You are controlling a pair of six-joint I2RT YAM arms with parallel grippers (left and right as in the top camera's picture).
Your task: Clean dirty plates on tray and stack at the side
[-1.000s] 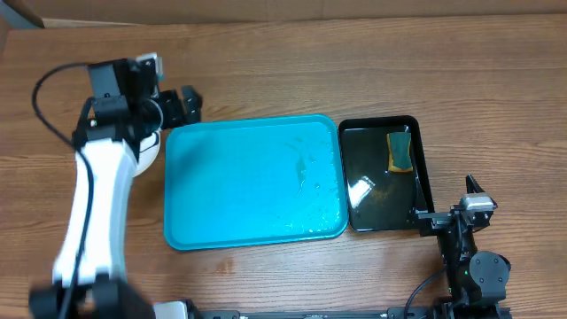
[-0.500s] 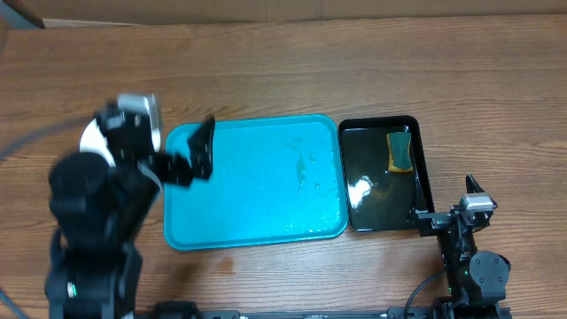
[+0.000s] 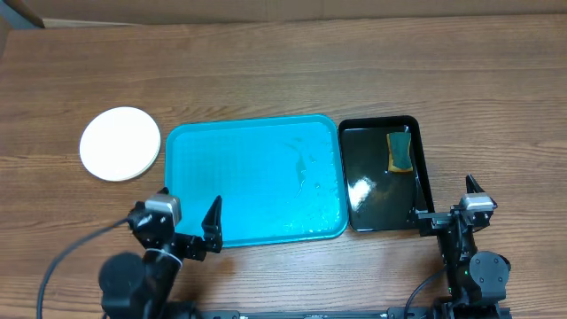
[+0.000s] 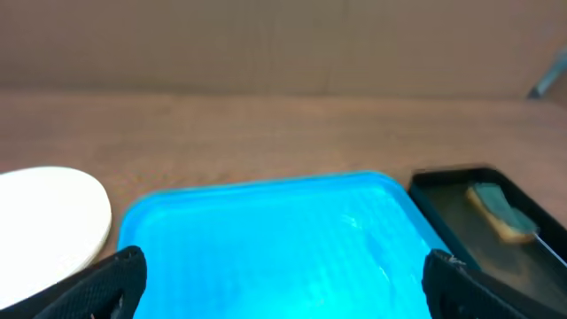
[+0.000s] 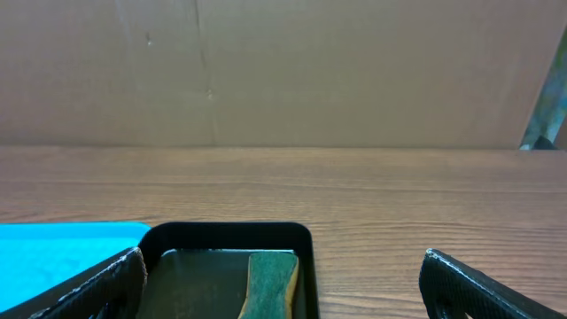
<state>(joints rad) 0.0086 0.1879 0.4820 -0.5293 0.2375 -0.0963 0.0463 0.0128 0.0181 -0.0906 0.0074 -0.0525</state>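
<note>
Inspection at this moment, all positions taken from the tray [image 3: 252, 182].

1. The tray, turquoise with a raised rim, lies flat on the wooden table [image 3: 354, 71]; wet streaks and droplets show on its floor toward its right side.

2. The plates [image 3: 120, 143] lie on the table just off the tray's left rim, level with its far-left corner and not touching it; you see one round white top face, and the count beneath cannot be told from above; the left wrist view shows the same white disc [image 4: 49, 221] left of the tray.

3. Your left gripper [image 3: 177, 232] sits at the tray's near-left corner, pointing across the tray; its fingers [image 4: 120, 276] stand wide apart, one at either lower edge of the wrist view, closed on no object.

4. Your right gripper [image 3: 445, 202] sits well to the right of the tray, toward its near side; its fingers [image 5: 461, 282] are likewise spread wide and grip no object.

5. A narrow black tray [image 3: 423, 168] lies directly against the tray's right rim; its floor looks wet and glossy; a yellow and green sponge [image 3: 400, 151] lies in its far end.
</note>
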